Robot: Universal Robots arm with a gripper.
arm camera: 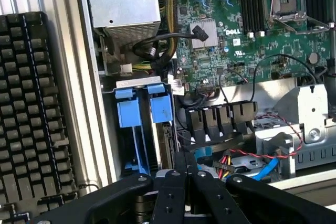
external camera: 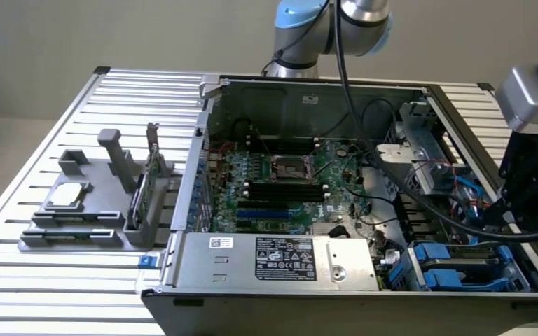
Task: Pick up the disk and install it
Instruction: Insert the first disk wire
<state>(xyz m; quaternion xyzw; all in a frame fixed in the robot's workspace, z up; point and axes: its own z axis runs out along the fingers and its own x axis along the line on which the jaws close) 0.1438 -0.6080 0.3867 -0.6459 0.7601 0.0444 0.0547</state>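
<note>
exterior view: high, angled down over computer case (external camera: 344, 313). wrist view: close, top-down; shared: motherboard (arm camera: 247, 40), blue bays (arm camera: 144, 106).

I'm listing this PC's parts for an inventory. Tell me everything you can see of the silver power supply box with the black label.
The power supply is a rectangular box of bare silver-grey sheet metal. It lies flat inside the open computer case, along its near wall in the exterior view. Its top carries a black label with white print and a small white sticker. In the wrist view, black and yellow cables leave one end toward the green motherboard.
</note>
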